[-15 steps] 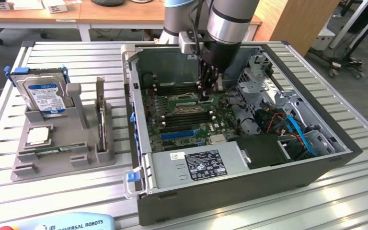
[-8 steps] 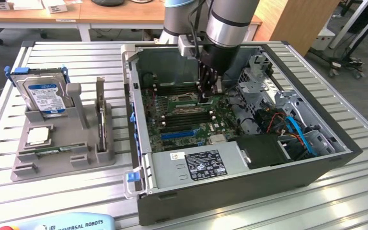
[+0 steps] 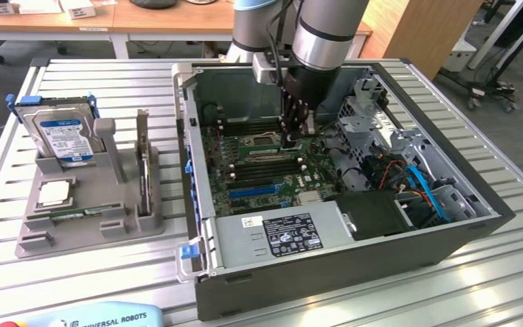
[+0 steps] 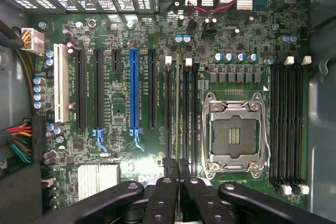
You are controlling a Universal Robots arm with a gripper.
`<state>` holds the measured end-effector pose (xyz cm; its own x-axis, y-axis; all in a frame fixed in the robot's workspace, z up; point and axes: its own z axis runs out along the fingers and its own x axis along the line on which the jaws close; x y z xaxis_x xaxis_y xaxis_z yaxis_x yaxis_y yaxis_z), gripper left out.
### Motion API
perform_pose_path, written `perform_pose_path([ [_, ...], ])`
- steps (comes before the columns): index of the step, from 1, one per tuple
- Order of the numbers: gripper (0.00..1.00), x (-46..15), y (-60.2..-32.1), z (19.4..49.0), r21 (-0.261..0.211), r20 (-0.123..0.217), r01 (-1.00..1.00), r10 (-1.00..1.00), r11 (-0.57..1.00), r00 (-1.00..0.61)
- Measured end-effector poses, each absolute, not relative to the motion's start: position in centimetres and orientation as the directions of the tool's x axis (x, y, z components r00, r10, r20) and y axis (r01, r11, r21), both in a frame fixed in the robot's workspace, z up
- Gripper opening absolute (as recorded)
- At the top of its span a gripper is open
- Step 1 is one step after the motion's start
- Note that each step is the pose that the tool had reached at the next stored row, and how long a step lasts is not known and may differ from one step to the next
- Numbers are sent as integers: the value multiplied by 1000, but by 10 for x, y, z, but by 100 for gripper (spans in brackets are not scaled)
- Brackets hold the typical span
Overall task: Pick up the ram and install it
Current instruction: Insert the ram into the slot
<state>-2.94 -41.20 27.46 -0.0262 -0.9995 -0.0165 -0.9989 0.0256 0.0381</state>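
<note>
The ram [image 3: 69, 216] lies flat in the tray [image 3: 89, 235], long axis across the exterior view; gripper [image 3: 291, 143] closed, empty.

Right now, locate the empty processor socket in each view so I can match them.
Exterior view: the processor socket sits just to the exterior view's left of the claw.
Wrist view: the processor socket lies between two banks of black memory slots.
Shared landmark: the long blue expansion slot.

The words "UNIVERSAL ROBOTS" are printed on the pale blue pendant [image 3: 98, 317] beside the computer case [image 3: 334, 272].
</note>
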Motion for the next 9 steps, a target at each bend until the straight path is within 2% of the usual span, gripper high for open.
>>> perform_pose_path([
  [9, 11, -29, -412, 267, 38, -17, -999, -1000, 26, -26],
])
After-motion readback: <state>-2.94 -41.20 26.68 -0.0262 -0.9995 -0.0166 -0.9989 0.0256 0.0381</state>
